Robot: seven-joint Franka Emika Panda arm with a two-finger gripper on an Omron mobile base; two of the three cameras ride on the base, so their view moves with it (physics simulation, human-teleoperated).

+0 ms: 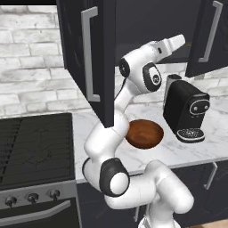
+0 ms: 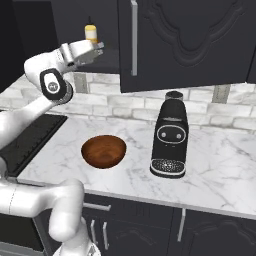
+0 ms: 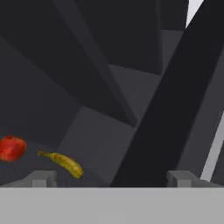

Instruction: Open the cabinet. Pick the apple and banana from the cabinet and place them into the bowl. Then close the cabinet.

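Note:
The black cabinet (image 1: pixel 102 26) has its left door (image 1: pixel 84 53) swung wide open. My arm reaches up into the opening, and the gripper (image 1: pixel 181 40) (image 2: pixel 99 47) sits at the shelf's front. In the hand view the gripper (image 3: pixel 111 179) is open with nothing between its fingertips (image 3: pixel 41 178). The red apple (image 3: pixel 12 148) and the yellow banana (image 3: pixel 63 162) lie side by side on the dark shelf, the apple to the left of the fingers and the banana ahead of them, left of the middle. The reddish-brown bowl (image 1: pixel 144 132) (image 2: pixel 104 151) stands on the marble counter below the arm.
A black coffee machine (image 1: pixel 187 109) (image 2: pixel 170 135) stands on the counter right of the bowl. The cabinet's right door (image 2: pixel 190 40) hangs above it. A small yellow bottle (image 2: pixel 90 32) stands inside the cabinet above the hand. A stove (image 1: pixel 33 147) lies to the left.

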